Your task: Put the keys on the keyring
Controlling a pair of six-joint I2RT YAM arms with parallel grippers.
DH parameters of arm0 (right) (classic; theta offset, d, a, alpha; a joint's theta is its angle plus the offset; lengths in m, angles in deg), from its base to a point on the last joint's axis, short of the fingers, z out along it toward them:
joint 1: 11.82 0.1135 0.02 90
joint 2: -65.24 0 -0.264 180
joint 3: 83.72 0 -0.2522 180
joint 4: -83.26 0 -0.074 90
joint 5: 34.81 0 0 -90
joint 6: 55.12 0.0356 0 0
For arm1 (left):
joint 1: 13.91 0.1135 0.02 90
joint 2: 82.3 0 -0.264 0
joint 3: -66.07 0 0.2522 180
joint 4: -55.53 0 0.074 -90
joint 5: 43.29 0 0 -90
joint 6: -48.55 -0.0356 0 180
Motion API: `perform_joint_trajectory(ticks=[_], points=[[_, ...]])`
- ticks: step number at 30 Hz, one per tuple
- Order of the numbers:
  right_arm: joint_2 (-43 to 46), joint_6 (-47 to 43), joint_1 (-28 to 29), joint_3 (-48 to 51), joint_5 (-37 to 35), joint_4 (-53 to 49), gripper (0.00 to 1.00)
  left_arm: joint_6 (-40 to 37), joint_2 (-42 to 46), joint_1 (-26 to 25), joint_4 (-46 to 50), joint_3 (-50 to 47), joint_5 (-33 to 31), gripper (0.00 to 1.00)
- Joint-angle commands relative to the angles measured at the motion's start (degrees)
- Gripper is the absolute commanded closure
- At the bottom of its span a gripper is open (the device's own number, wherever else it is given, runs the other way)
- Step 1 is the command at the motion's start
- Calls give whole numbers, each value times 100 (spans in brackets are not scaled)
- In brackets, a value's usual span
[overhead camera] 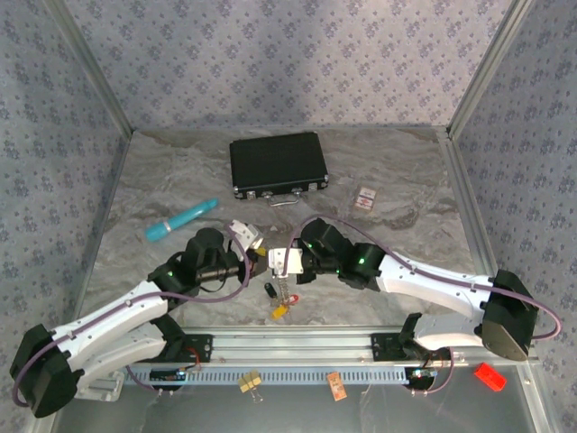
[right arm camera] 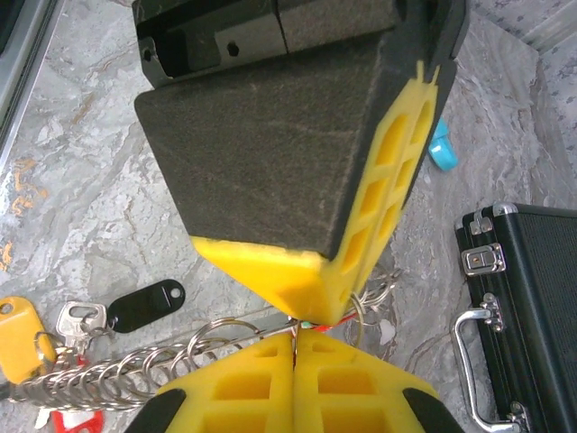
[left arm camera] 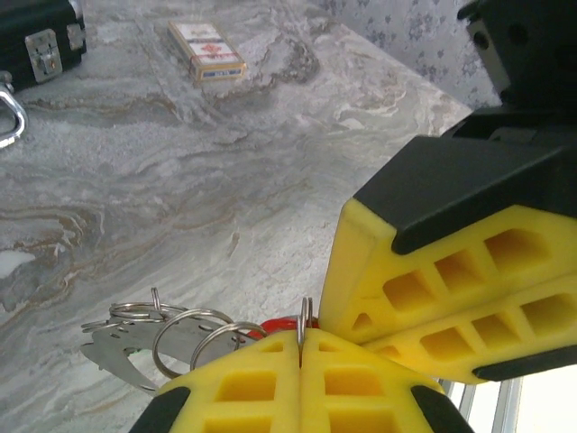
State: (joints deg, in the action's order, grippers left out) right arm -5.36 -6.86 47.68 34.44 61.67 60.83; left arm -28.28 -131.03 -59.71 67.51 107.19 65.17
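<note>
In front of the black case (overhead camera: 277,165), left fingers (left arm camera: 243,388) clamp the keyring (left arm camera: 305,321), right fingers (right arm camera: 236,392) its chain (right arm camera: 108,377); keys (right arm camera: 79,317) dangle, threading seemingly unfinished.

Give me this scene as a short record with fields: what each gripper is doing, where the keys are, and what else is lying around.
left gripper: shut on a metal ring, seen edge-on between its fingers
right gripper: shut, tips meeting the left gripper's; what it pinches is hidden
keys: on a chain of rings with a yellow tag and a black tag, trailing from the grippers toward the near edge
also in view: black case, teal pen, small card, binder clip
</note>
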Motion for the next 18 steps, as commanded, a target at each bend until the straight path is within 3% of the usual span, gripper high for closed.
perform_joint_trajectory(ticks=[1,3,7,10,14,18], points=[[72,191,69,-120,282,-163,100,94,233,22,-863,-77,-268,100],[87,319,72,-107,347,-152,98,93,286,24,-1083,-153,-264,100],[202,601,29,-147,790,-356,71,-65,386,25,-1489,-310,-176,100],[457,947,-294,-263,1734,-750,60,-524,540,26,-1793,-480,-21,100],[680,1336,-969,-489,2878,-1240,61,-1246,804,11,-2621,-878,120,100],[1047,1776,-1350,-182,2446,-592,67,-1871,859,12,-2738,-926,261,100]])
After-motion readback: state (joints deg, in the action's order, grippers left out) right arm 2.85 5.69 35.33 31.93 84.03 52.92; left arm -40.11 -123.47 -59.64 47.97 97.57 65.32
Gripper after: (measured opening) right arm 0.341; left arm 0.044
